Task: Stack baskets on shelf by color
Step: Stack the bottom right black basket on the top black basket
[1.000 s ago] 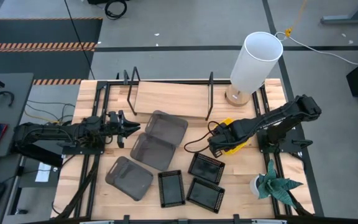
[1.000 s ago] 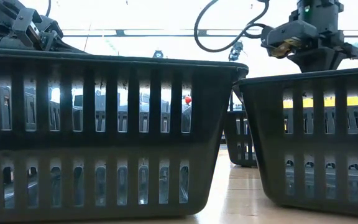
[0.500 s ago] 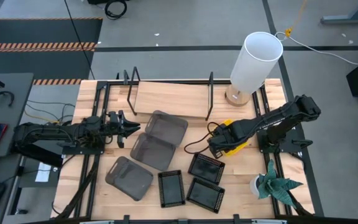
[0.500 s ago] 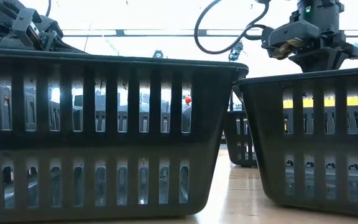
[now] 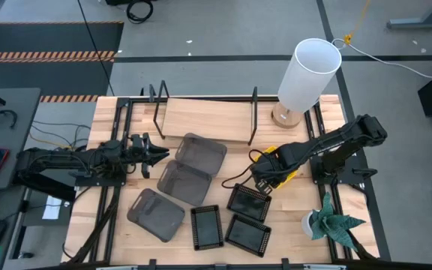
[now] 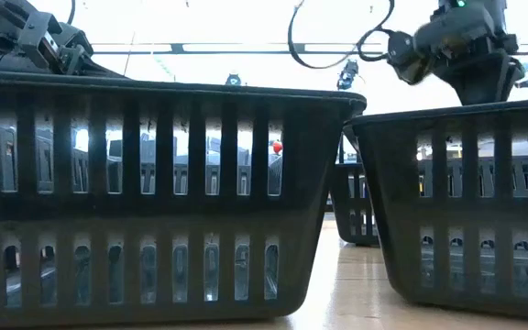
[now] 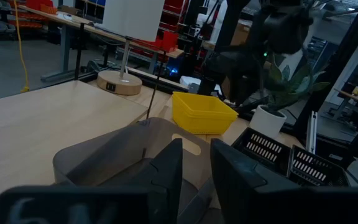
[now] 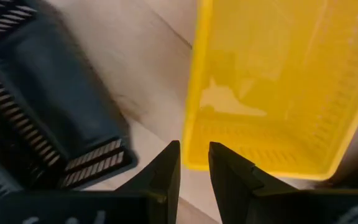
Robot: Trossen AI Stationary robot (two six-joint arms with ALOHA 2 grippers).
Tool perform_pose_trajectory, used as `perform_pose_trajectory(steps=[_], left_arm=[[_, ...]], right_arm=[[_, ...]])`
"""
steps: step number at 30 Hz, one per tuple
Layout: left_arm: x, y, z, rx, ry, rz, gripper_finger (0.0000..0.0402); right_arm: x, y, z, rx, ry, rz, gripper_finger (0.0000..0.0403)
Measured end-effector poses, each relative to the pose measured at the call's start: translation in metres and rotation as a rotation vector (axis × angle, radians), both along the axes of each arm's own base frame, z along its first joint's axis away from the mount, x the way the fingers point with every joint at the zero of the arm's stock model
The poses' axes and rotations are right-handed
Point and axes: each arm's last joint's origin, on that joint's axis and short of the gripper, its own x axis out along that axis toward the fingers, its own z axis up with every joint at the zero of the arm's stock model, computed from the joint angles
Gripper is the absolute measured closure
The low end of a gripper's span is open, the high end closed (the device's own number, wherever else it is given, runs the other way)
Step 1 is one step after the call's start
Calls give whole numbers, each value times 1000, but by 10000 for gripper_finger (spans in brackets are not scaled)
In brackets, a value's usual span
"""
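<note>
- The shelf point(image 5: 205, 118) at the far side of the table is bare; no basket sits on it yet, so by my reading the sorting has hardly begun.
- The three grey baskets point(image 5: 187, 182) lie loose in the middle of the table, just in front of the shelf, unmoved over the last second.
- The three black baskets point(image 5: 235, 218) sit clustered at the near edge, also unmoved.
- The yellow baskets point(image 5: 285, 168) rest nested on the table right of the shelf, beside the lamp point(image 5: 306, 79).
- The right gripper point(image 5: 259, 182) has shifted: a second ago it sat over the yellow stack, and now it has drawn back toward the black baskets. Its fingers, parted by a narrow gap, grasp nothing; the yellow rim lies just ahead of them. This looks like a let-go or a missed grip.
- The left gripper point(image 5: 156, 156) waits at the grey baskets' left edge, fingers slightly apart, gripping nothing.
</note>
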Motion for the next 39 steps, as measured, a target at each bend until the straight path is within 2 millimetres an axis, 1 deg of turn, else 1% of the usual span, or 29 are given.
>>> perform_pose_trajectory(steps=[4,6,11,15,19,26,30,33,39], left_arm=[[0,0,0,0,0,0,313],[0,0,0,-1,0,0,316],[0,0,0,0,0,0,319],[0,0,0,-1,0,0,315],[0,0,0,0,0,0,311],[0,0,0,-1,-1,0,310],[0,0,0,-1,0,-1,310],[0,0,0,0,0,-1,313],[0,0,0,-1,0,0,316]], right_arm=[[8,2,21,-3,-70,74,311],[10,3,27,-24,-99,102,311],[12,7,32,-41,-135,163,311],[18,12,34,-29,-208,203,311],[28,21,29,-24,-271,267,311],[51,43,6,2,-280,394,312],[65,59,3,2,-282,484,312],[79,72,5,1,-304,546,312],[101,105,3,11,-326,694,312]])
